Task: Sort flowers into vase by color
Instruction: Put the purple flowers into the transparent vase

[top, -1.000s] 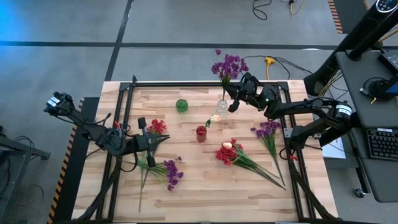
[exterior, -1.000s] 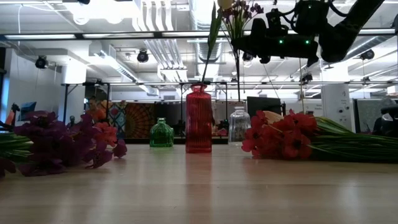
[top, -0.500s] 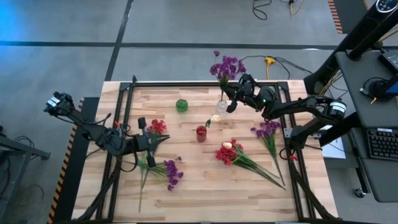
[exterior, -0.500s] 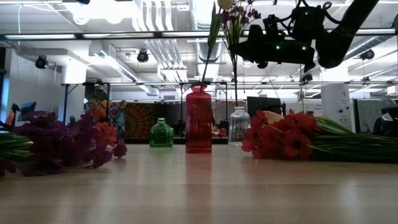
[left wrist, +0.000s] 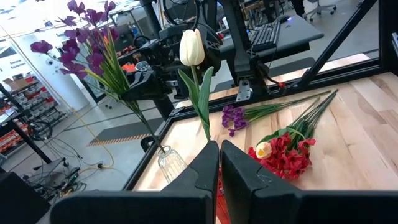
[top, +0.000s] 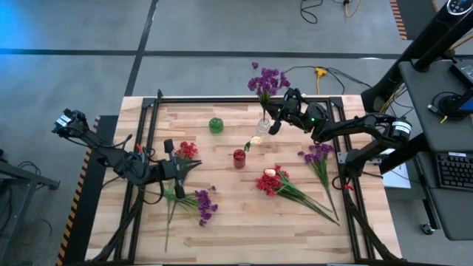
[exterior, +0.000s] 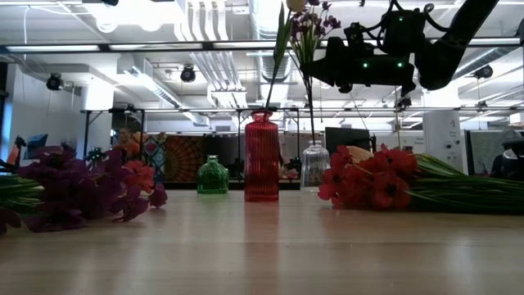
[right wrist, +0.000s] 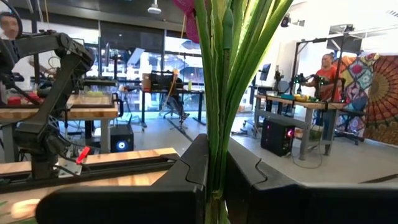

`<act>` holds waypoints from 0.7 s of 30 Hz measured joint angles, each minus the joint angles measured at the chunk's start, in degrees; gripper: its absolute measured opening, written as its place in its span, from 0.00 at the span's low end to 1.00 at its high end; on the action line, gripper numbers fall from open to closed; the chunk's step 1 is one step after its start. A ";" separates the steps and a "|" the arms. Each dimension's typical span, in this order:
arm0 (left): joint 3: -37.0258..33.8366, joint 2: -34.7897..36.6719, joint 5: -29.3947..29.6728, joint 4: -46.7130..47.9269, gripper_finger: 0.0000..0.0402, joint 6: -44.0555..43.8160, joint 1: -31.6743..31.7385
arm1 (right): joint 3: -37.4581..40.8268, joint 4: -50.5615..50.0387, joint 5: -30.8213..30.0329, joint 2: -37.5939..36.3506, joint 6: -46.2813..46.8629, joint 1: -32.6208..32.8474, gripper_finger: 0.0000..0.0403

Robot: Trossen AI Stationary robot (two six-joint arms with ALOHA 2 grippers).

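Downward since a second ago, the right gripper (top: 278,118) carries its pinched purple sprig (top: 267,80), stem end in the clear vase (top: 263,126); blossoms run off the low view's top. Left gripper (top: 182,169), well left of that vase, is closed, empty.

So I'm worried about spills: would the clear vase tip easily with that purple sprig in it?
Probably. The clear vase is small, and the purple sprig towers over it, leaning. The right gripper grips the stems, so it likely steadies them. Once released, the top-heavy blossoms might pull the vase over.
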State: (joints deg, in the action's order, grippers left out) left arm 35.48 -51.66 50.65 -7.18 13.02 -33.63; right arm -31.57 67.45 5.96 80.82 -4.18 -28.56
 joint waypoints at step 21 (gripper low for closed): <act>-0.02 -0.01 -0.01 0.01 0.00 -0.02 0.00 | 0.00 -0.99 -0.07 -0.01 -1.03 0.00 0.23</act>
State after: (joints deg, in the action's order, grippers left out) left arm 35.47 -51.66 50.65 -7.17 12.99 -33.63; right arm -31.57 66.46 5.89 80.80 -5.21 -28.56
